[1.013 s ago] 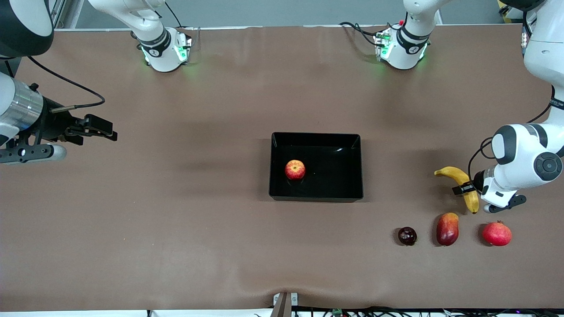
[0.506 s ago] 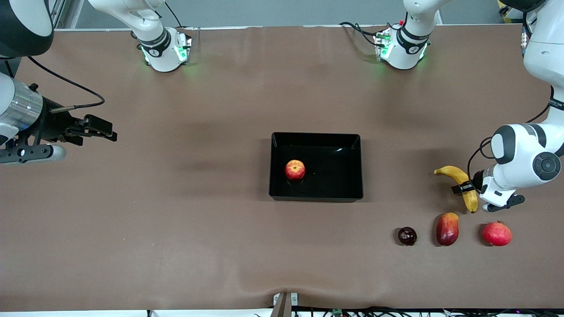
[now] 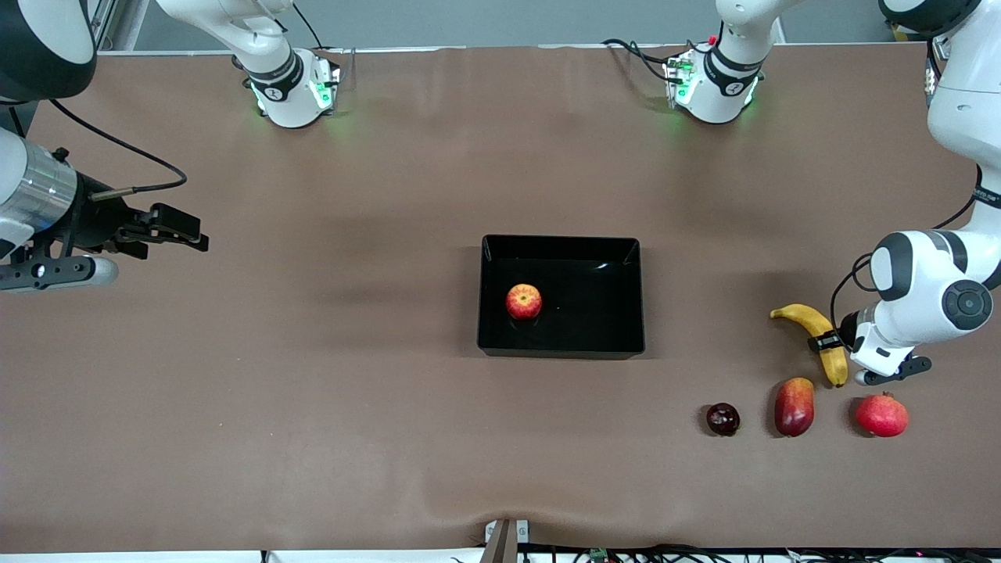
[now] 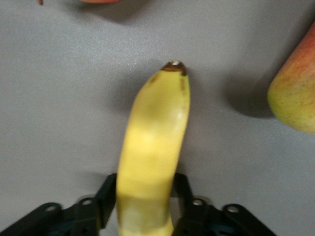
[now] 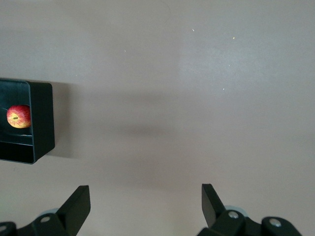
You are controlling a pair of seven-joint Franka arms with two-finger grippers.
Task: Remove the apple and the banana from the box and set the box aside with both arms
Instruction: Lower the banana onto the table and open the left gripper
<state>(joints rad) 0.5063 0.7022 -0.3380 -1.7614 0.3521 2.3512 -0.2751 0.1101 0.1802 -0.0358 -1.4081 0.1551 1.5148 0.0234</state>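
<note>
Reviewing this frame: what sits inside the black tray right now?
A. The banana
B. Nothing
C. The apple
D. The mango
C. The apple lies in the black tray, while the banana is between the left gripper's fingers at the left arm's end of the table, near the mango.

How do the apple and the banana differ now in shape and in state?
The apple is small, round and red; the banana is long, curved and yellow. The apple lies free in the box; the banana is outside it, with the left gripper open around it. Both are fruits.
</note>
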